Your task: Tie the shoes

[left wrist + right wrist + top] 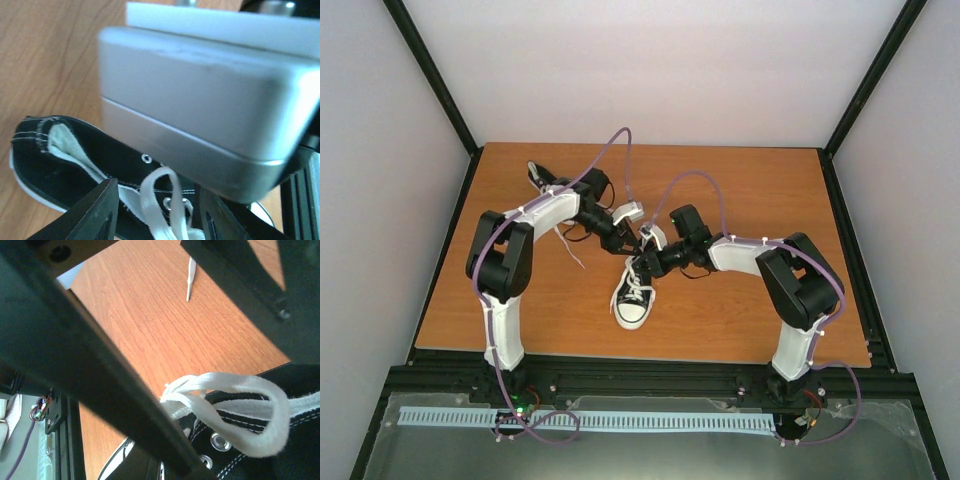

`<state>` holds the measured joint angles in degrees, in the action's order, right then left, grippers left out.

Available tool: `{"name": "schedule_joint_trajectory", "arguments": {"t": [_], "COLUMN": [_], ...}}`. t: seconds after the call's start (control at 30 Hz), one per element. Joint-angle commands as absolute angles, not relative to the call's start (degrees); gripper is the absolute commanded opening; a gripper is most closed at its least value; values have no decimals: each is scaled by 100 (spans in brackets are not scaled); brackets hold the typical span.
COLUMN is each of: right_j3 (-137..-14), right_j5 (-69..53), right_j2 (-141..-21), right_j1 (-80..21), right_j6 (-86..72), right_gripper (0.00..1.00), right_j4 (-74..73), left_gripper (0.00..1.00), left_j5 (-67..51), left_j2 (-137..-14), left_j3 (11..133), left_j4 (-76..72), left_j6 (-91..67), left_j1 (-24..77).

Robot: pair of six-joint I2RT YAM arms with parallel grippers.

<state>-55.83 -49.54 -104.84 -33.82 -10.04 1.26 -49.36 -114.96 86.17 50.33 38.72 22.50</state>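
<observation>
Okay, both arms are reaching in to the middle of the tabletop [740,180], and the two claws meet right over the near shoe [632,300]. It lies centre stage, white toe cap toward me, heel end up under the claws. The left claw [631,237] hangs above the shoe's opening. On its wrist camera I see its black fingers [95,210] standing apart, and a white lace loop [149,205] rises in the gap between them with nothing squeezing it. A big grey housing [200,100] fills most of that view, close above the shoe. The right claw [649,251] comes in from the other side, almost touching the left one. Its wrist view gives me the same loop, fat and flat, arching over two metal eyelets [219,441] on the black canvas. As for the right claw's grip, I can't tell: blurred dark bars cross that picture and I can't sort out whose fingers they are. A lace tip [190,277] lies loose on the bare wood beyond. The second shoe [540,178] sits well apart at the far left, half hidden behind the left arm's forearm and wrist.
</observation>
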Motion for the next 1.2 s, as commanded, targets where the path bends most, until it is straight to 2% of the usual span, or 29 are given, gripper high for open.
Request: {"name": "schedule_joint_trajectory", "arguments": {"t": [0.0, 0.13, 0.4, 0.67, 0.73, 0.8, 0.87, 1.17], "right_j3": [-5710, -5719, -5793, -5875, -5888, -5881, -5827, -5391], "right_j5": [-5014, -5018, -5065, -5072, -5060, -5026, -4954, -4232], "right_j2": [-10503, -10520, -10540, -10590, -10591, -10570, -10544, -10147], "right_j1": [-3418, -3419, -3419, -3419, -3419, -3418, -3419, -3298], "right_j6": [-794, -791, -763, -702, -679, -662, -668, -992], "right_gripper": [3, 3, 3, 3, 3, 3, 3, 3], "right_j4": [2, -6, -33, -163, -196, -225, -233, -109], "left_gripper": [48, 49, 46, 43, 35, 13, 2, 1], "left_j5": [-5455, -5558, -5060, -5041, -5075, -5066, -5058, -4916], "left_j2": [-11586, -11614, -11633, -11798, -11767, -11737, -11704, -11446], "left_j3": [8927, 9007, 8631, 8705, 8686, 8691, 8704, 8249], "left_j4": [5669, 5809, 5168, 5273, 5317, 5335, 5296, 4638], "left_j6": [4324, 4338, 3962, 3942, 3985, 3952, 3819, 3217], "left_j1": [2186, 2144, 2196, 2320, 2346, 2347, 2311, 2153]}}
